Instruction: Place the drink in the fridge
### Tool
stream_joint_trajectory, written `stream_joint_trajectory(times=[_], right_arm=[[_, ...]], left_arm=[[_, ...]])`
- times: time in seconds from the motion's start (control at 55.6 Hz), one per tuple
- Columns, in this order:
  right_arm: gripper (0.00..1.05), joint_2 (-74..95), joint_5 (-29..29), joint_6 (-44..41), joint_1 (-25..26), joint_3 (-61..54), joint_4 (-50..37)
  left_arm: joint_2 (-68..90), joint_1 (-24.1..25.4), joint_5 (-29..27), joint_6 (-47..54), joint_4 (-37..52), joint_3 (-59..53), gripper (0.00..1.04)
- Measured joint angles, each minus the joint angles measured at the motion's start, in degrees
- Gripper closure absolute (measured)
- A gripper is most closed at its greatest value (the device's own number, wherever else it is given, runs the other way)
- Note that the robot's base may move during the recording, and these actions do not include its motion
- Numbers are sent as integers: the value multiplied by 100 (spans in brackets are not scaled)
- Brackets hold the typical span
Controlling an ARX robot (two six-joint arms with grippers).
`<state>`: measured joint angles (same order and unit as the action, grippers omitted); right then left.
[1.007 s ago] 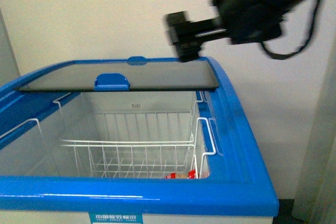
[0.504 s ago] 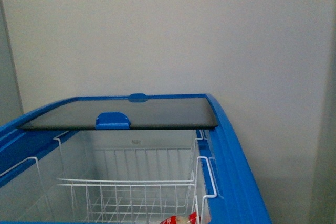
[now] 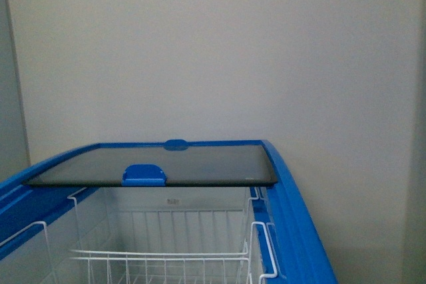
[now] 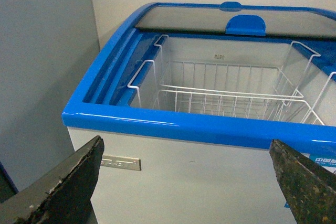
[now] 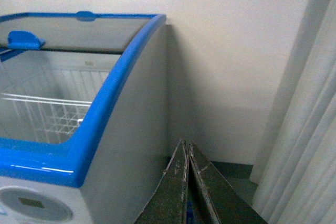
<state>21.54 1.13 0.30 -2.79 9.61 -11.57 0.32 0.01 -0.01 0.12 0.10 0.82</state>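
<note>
The fridge is a white chest with a blue rim. Its dark glass lid is slid to the far end, so the near part stands uncovered. A white wire basket hangs inside, and the same basket shows in the left wrist view. The drink is at the basket's bottom, out of the front view now. My left gripper is open, level with the fridge's white front wall below the rim. My right gripper is shut, off the fridge's right side, facing the corner of wall and floor. Neither arm shows in the front view.
A plain grey cabinet stands close to the fridge's left side. A pale curtain hangs to the right of the fridge. The oval control panel is on the fridge's front. A white wall runs behind.
The right arm, over the lid's right end a second ago, has left the front view. The fridge has sunk lower in that view, and the red item at the basket's bottom no longer shows.
</note>
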Motion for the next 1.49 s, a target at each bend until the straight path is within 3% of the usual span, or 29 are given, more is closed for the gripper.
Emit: stream_joint_trajectory(times=[0.126, 0.683, 0.863, 1.205, 1.295, 1.493], right_arm=[[102, -179, -52, 2, 240, -116, 0], [102, -1012, -111, 2, 267, -695, 291], [102, -1961, -107, -2, 267, -868, 1139], [102, -2127, -114, -7, 269, -868, 1158], [90, -2127, -111, -13, 269, -868, 1158], [50, -2127, -114, -13, 269, -868, 1158]], left_arm=[[0, 0, 0, 0, 0, 0, 8], [0, 0, 0, 0, 0, 0, 8], [0, 0, -2, 0, 0, 0, 8], [0, 0, 0, 0, -2, 0, 8], [0, 0, 0, 0, -2, 0, 8], [0, 0, 0, 0, -2, 0, 8]])
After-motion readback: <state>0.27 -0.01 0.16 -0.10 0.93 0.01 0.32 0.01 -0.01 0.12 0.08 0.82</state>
